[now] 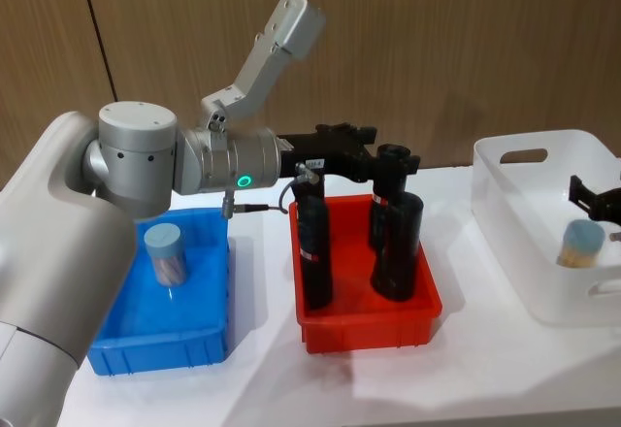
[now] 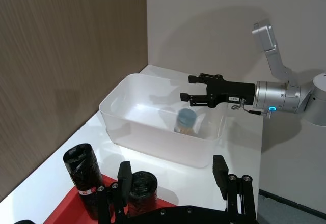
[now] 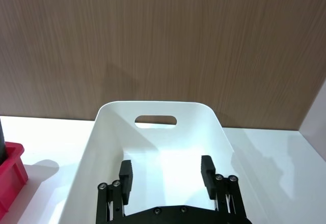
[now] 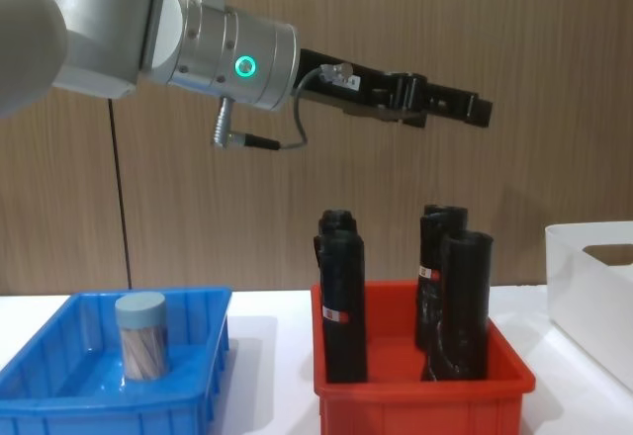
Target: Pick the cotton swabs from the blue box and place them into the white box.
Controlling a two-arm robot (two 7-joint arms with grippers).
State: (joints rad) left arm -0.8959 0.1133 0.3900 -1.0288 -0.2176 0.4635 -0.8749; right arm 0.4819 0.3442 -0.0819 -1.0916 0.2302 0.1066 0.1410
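left tool point(image 2: 171, 165) open, empty, above red bin point(image 1: 369, 335); right tool point(image 3: 166, 164) open over white box point(image 3: 94, 152).
cotton swabs point(image 1: 582, 244): one tub below right tool, another tub point(image 1: 166, 252) in blue box point(image 1: 160, 354) left of left tool.

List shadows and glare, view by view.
Head view: sheen on the blue box floor under the cotton swabs. Right wrist view: red bin shadows the table; open right pincer over the brightly lit white box. Chest view: green ring glows behind the left pincer.
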